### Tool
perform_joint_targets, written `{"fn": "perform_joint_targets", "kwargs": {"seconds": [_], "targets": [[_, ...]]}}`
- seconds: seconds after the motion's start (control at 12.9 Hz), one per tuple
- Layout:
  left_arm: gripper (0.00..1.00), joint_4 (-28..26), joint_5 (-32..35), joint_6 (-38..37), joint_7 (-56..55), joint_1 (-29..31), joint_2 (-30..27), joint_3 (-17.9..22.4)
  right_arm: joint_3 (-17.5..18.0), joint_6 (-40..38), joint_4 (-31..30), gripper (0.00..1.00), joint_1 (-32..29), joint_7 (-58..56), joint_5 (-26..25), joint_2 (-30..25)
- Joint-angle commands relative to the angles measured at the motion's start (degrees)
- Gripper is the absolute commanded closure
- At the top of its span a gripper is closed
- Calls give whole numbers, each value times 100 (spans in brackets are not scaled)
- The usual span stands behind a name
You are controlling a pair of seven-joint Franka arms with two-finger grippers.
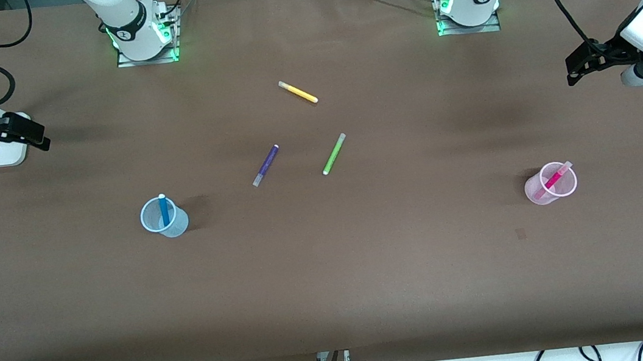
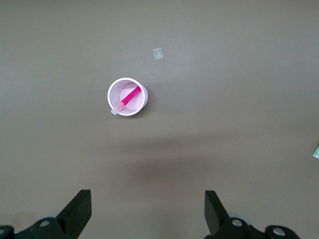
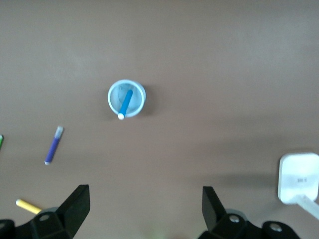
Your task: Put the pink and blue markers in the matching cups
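The pale blue cup [image 1: 177, 225] stands toward the right arm's end of the table with the blue marker [image 1: 163, 208] upright inside it. The pale pink cup [image 1: 534, 191] stands toward the left arm's end with the pink marker [image 1: 555, 179] leaning inside it. My left gripper [image 1: 576, 68] is open and empty, raised over the table's left-arm end. In the left wrist view its gripper [image 2: 147, 211] is well apart from the pink cup [image 2: 113, 92]. My right gripper [image 1: 34, 135] is open and empty over the right-arm end. In the right wrist view its gripper [image 3: 144, 211] is apart from the blue cup [image 3: 138, 94].
A purple marker [image 1: 265, 164], a lime-green marker [image 1: 334, 154] and a yellow marker [image 1: 298, 92] lie mid-table. A white box [image 1: 1, 156] sits under the right gripper. A small patch [image 1: 520, 234] marks the table nearer the camera than the pink cup.
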Motion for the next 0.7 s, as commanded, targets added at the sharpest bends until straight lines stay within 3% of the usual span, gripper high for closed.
{"fn": "perform_joint_targets", "kwargs": {"seconds": [0.0, 0.62], "targets": [[0, 174, -139, -113, 109, 23, 83, 8, 24, -296, 168, 1, 22, -62, -35, 69], [0, 253, -148, -95, 135, 23, 144, -27, 24, -261, 168, 1, 22, -71, -35, 69]]}}
